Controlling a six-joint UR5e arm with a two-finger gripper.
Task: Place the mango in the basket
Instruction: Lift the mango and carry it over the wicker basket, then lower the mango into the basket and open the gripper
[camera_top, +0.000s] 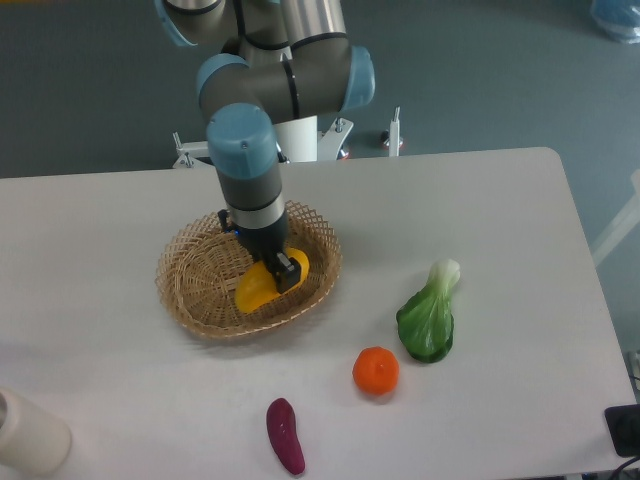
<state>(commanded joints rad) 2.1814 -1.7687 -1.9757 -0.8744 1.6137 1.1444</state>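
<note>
Holding the mango (262, 286) over the basket (190, 290), gripper (276, 272).

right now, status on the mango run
Gripper shut on mango, over the basket interior. Not released yet. Nothing in the way.

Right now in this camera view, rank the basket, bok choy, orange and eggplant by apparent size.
1. basket, clearly largest
2. bok choy
3. eggplant and orange: too close to rank; the eggplant is longer but thinner.
</note>
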